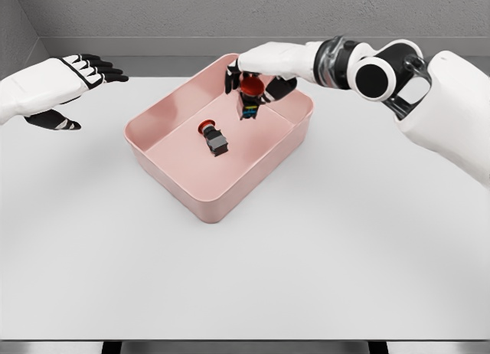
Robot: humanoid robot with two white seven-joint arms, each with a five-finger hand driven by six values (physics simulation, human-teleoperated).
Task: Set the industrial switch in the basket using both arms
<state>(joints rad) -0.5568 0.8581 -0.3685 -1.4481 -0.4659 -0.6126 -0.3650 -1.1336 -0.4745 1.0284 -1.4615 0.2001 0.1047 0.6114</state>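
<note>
A pink basket [178,175] stands on the white table, a little left of the middle. One industrial switch [213,139], black with a red button, lies on its side on the basket floor. A second switch [250,96] with a red cap hangs over the basket's far corner, held in my right hand [256,72], whose fingers are curled around its top. My left hand [67,90] hovers at the far left of the table, away from the basket, fingers spread and holding nothing.
The white table [306,262] stretches wide in front of and to the right of the basket. A grey wall runs along the table's back edge. My right forearm and elbow joint [375,74] reach in over the back right.
</note>
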